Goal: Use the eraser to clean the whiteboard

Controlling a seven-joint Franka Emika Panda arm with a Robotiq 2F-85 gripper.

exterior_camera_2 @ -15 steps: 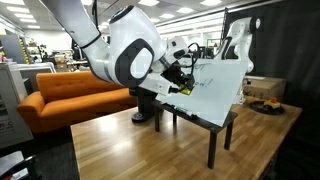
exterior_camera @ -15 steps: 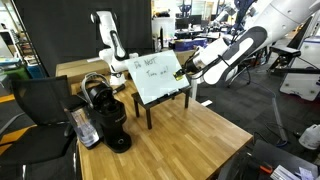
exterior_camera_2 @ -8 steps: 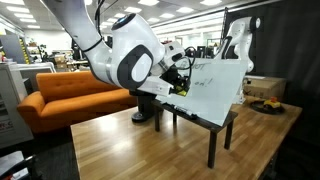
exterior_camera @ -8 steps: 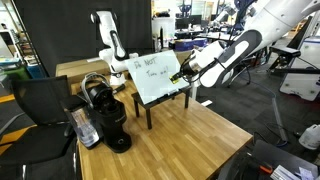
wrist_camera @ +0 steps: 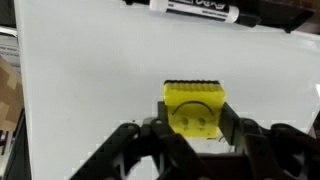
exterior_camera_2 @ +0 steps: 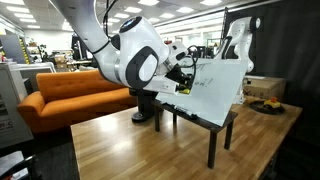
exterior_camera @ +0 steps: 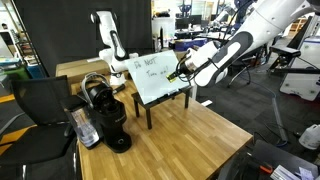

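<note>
Tool state: the gripper (wrist_camera: 194,128) is clenched on the yellow sponge eraser (wrist_camera: 194,108), one finger on each side, so the block's free face projects ahead of the fingers.
Eraser position: held facing the whiteboard (wrist_camera: 90,80), near the board edge closest to the arm. Contact looks likely, but the wrist view cannot confirm it.
Board support: tilted back on a dark legged stand (exterior_camera_2: 212,140) on the wooden table (exterior_camera: 195,140). The tilt presents the writing face to the arm's approach.
Markings: dark handwriting shows on the upper board in an exterior view (exterior_camera: 150,70). A black marker (wrist_camera: 195,8) lies along the bottom edge.
Progress, judged: most cleaning is outstanding.
Risk, judged: the stand may slide under wiping pressure.
</note>
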